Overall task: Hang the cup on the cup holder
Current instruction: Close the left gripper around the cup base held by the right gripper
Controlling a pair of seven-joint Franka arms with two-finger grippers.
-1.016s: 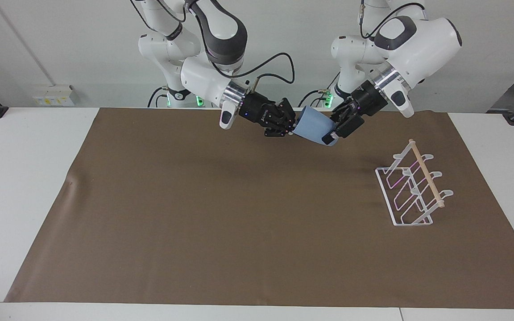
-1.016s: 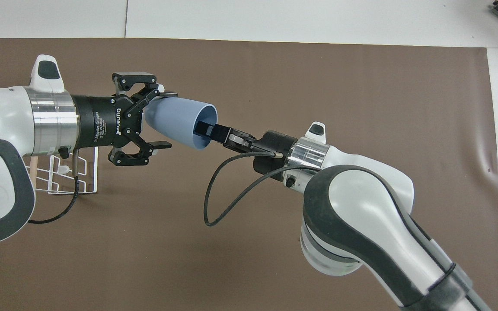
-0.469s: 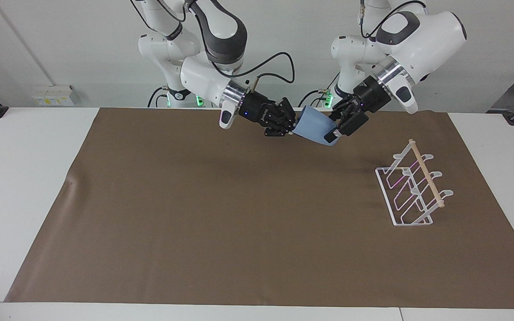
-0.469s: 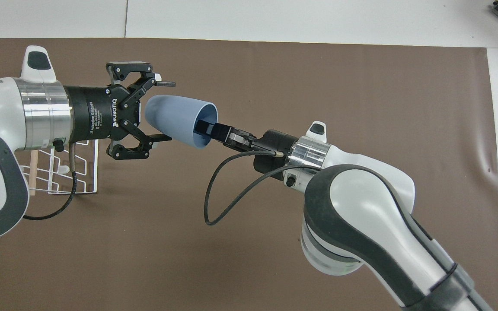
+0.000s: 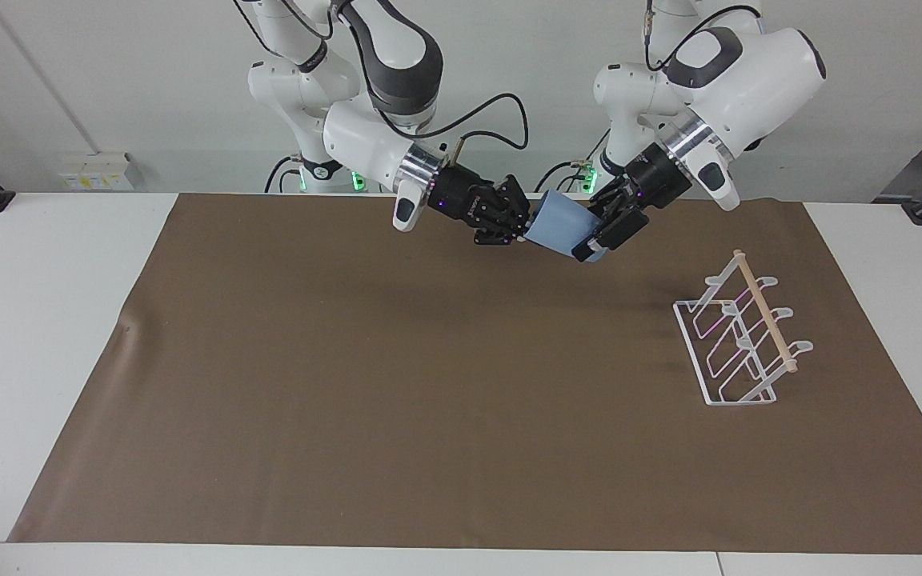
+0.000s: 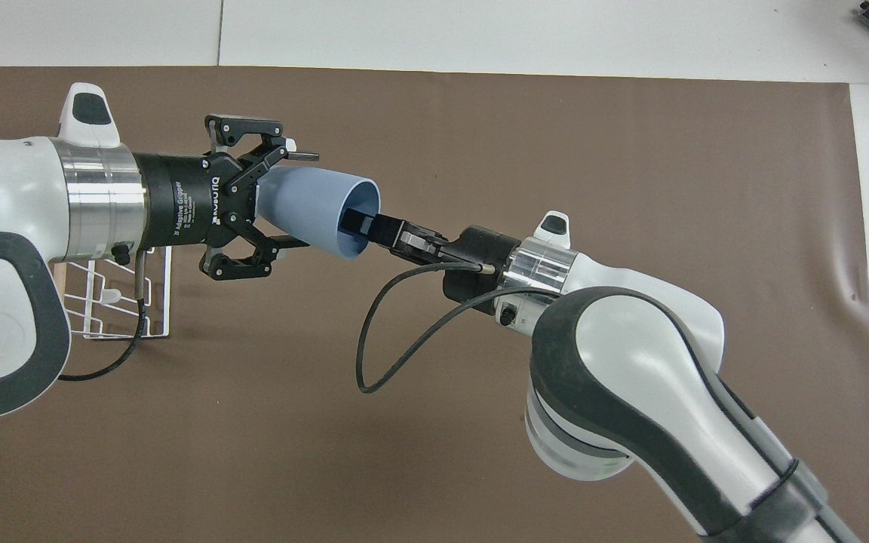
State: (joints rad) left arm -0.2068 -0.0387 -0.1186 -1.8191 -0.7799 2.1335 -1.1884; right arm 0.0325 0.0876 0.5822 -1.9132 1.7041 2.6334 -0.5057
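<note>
One cup [image 6: 314, 211], light blue, is held in the air on its side in the upper middle of the facing view, over the brown mat [image 5: 397, 384], its open rim turned toward the right arm. The right gripper [image 6: 355, 225] is clamped on the rim, one finger inside the mouth and one outside the wall, so the cup hangs from it. The left gripper [image 6: 295, 200] sits at the cup's closed base, at upper left of the overhead view; its fingers [image 6: 300, 157] straddle the narrow end, partly spread. Whether they press the wall or stand just clear of it cannot be told. Both arms meet at the cup, the left entering from the left edge of the overhead view, the right from the lower right.

The cup holder [image 5: 737, 344], a white wire rack with a wooden rod along its top, stands on the mat at right of the facing view, well apart from the cup, with nothing on its prongs. The mat lies on a white table [image 5: 45, 320].
</note>
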